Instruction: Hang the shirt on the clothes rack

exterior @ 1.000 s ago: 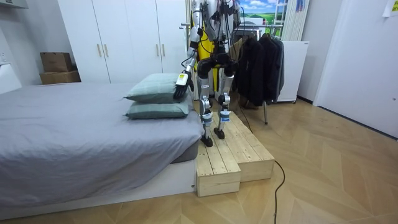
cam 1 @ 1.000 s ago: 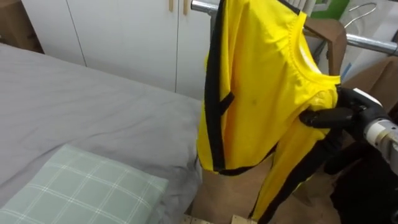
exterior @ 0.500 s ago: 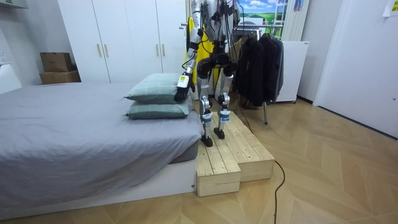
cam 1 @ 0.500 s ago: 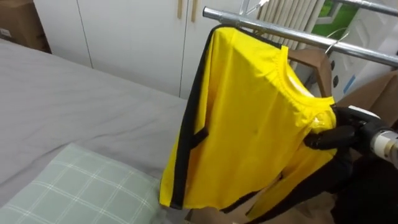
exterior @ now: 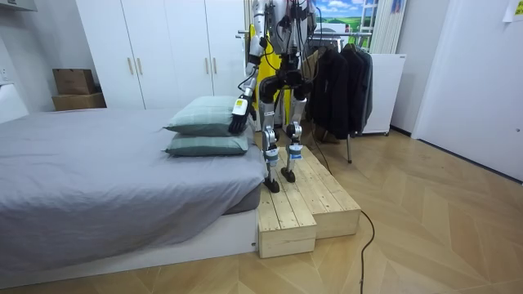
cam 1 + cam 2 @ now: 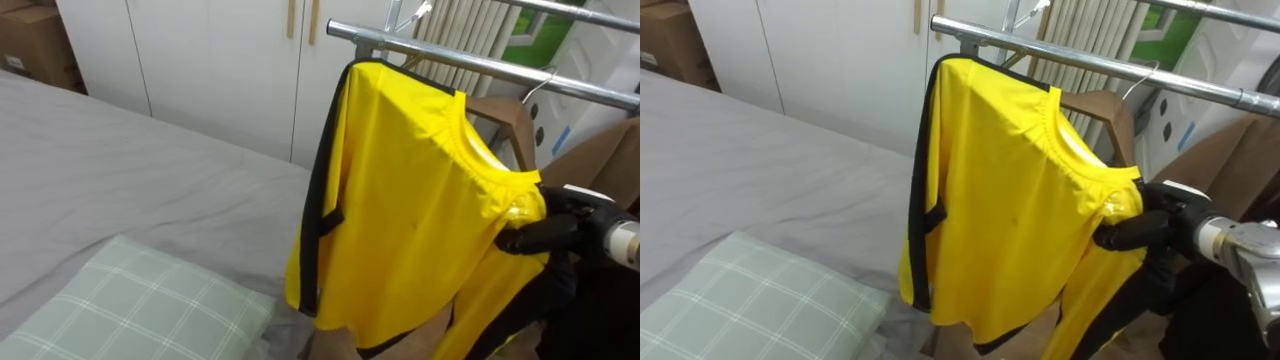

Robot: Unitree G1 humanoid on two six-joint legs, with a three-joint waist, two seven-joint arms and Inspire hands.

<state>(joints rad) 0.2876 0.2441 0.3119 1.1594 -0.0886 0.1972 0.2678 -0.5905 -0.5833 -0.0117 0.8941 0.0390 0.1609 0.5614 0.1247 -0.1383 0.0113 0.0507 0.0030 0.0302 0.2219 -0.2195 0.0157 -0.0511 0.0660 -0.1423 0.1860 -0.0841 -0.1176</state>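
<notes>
One yellow shirt (image 6: 410, 200) with black trim, held up just below the metal rail (image 6: 480, 68) at far right. The right hand (image 6: 545, 232) comes in from the right, its dark fingers pinched on the cloth beside the collar. That high grip lets the body of the shirt hang free and flat, clear of the bed (image 6: 120, 170) on the left. The top shoulder corner sits close under the rail's left end. Touching or not: can't tell. A brown hanger is in the shirt's neck. Its wire hook (image 6: 540, 80) sits at the rail further right.

In the room view the left hand (image 5: 238, 118) hangs low by the pillows, idle and open.

The robot stands on a wooden step (image 5: 306, 204) between the bed end and the clothes rack, probably so the rail is within reach. Dark clothes (image 5: 343, 82) already hang on the rack's right part. A green checked pillow (image 6: 130, 300) lies near left, with a white wardrobe (image 6: 200, 60) behind.

Judgement: mid-hang, shirt lifted to the rail and not yet let go. The risk is cloth slipping from the pinch.
</notes>
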